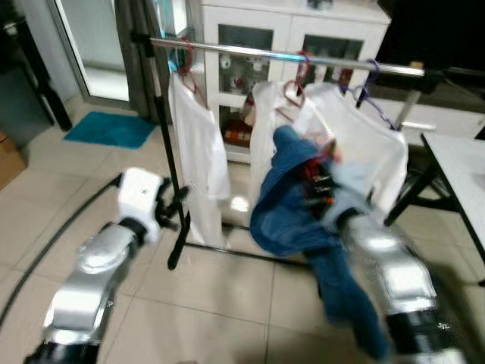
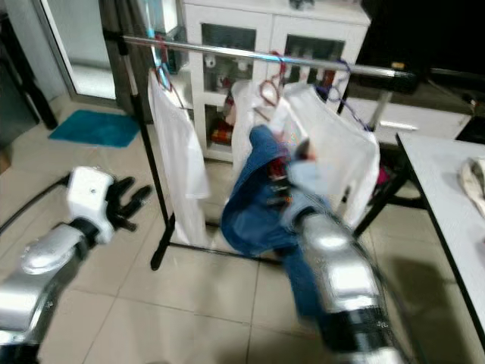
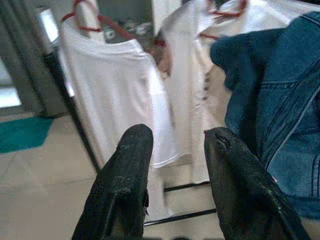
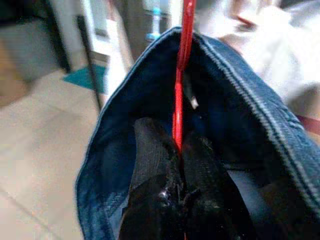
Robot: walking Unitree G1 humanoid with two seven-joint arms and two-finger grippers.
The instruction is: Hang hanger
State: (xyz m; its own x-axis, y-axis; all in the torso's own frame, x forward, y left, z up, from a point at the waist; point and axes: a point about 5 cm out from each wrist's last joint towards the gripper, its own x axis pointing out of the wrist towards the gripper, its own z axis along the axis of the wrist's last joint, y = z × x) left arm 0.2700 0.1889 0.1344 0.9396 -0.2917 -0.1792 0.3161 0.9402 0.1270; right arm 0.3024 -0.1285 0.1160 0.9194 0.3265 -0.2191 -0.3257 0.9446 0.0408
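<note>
A blue denim garment hangs on a thin red hanger. My right gripper is shut on the hanger's red wire, inside the garment's collar. The right arm holds it up in front of the clothes rack, below the silver rail. On the rail hang a white shirt at the left and more white shirts at the right, on red and purple hangers. My left gripper is open with nothing between its fingers, low beside the rack's black upright.
A white glass-door cabinet stands behind the rack. A teal mat lies on the tiled floor at the left, and a black cable runs from my left gripper through the air above the tiles. A white table is at the right.
</note>
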